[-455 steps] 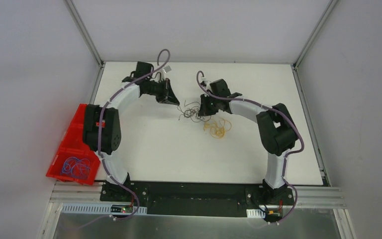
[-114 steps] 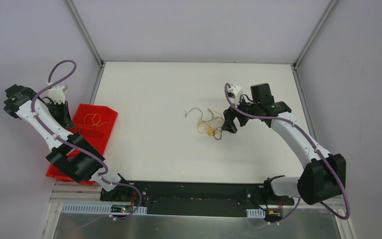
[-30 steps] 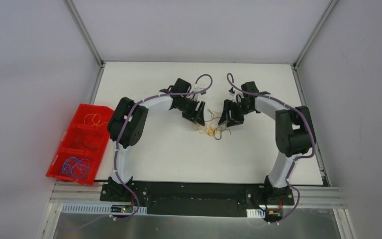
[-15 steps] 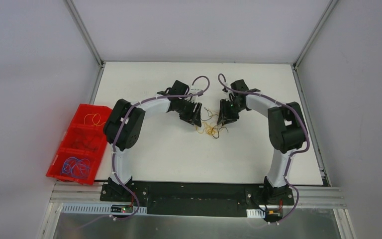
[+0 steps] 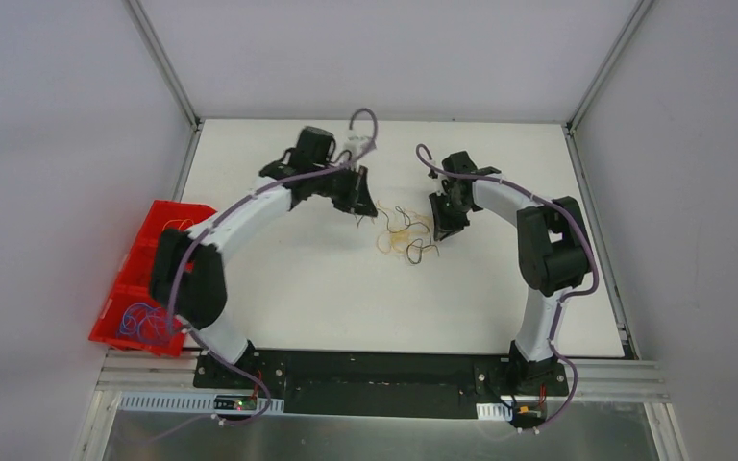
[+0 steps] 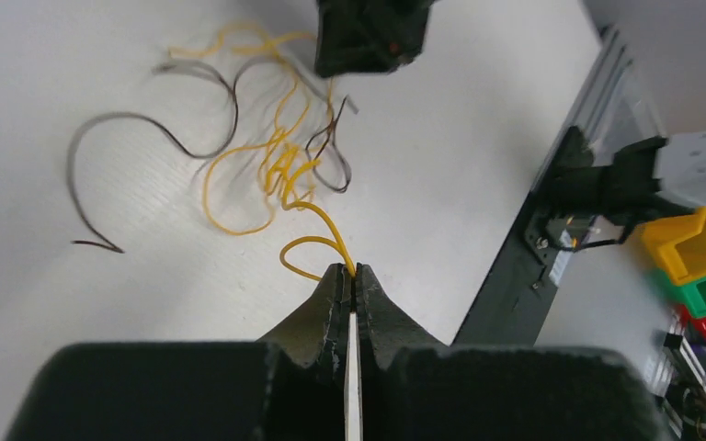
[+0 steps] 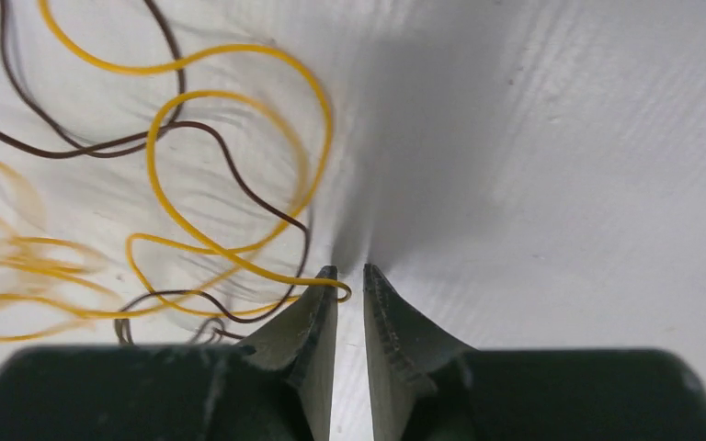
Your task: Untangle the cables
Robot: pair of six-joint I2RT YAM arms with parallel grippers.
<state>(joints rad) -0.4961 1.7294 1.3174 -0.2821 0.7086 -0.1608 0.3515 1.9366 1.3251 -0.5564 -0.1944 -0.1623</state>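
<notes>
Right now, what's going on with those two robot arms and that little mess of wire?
They're working on a tangle of thin yellow and dark wires in the middle of the table. The left gripper is pinched shut on a yellow wire. The right gripper has its jaws slightly apart, a yellow loop at their tips. Nothing's separated yet.

I count 2 claws: my left gripper (image 6: 353, 276), right gripper (image 7: 349, 276); 1 red bin (image 5: 135, 279); right of it 1 tangle of cables (image 5: 402, 237), strands uncountable
</notes>
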